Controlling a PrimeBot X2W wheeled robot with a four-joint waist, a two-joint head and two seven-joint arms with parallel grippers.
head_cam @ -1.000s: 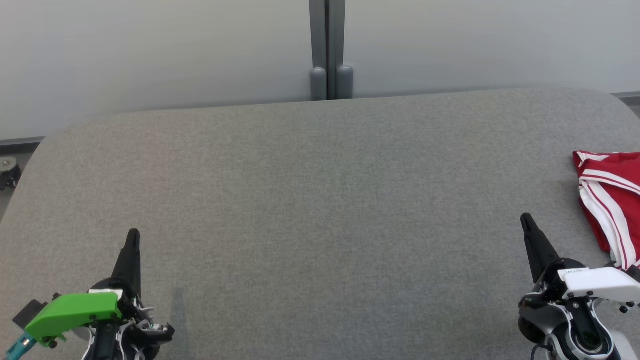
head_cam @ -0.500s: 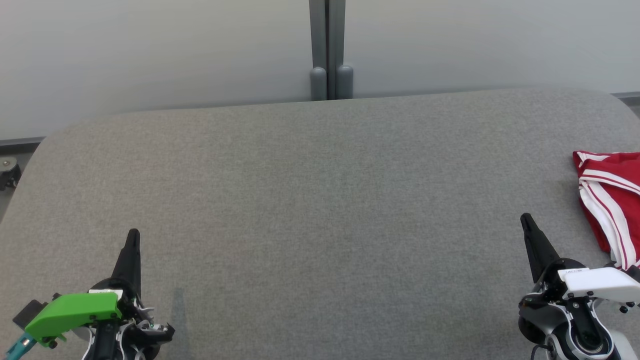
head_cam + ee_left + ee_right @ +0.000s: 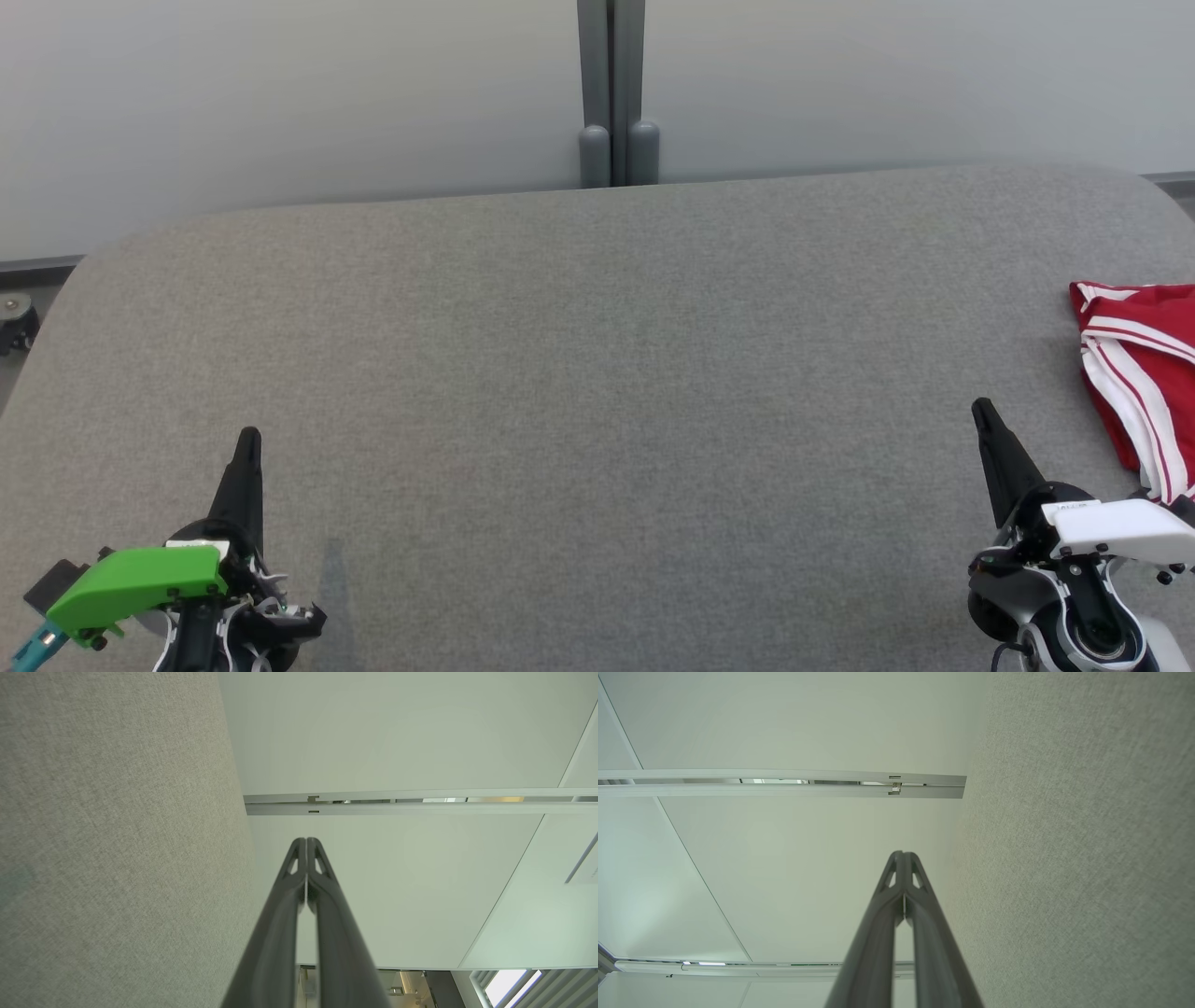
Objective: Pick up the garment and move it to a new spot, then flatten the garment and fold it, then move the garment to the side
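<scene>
a: what lies on the desk [image 3: 597,373]?
b: one red garment [image 3: 1144,373] with white stripes, at the desk's right edge
a: and the claws?
b: two, above the desk's near edge: left claw [image 3: 247,439], right claw [image 3: 980,408], each with fingers pressed together, gripping nothing

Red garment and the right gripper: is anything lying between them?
No. In the head view, the stretch between the right gripper and the red garment is just bare grey table.

Table [image 3: 597,373] covered in matt grey woven cloth; garment [image 3: 1144,359] soft red-white fabric; wall panels [image 3: 280,93] smooth, matt.
</scene>
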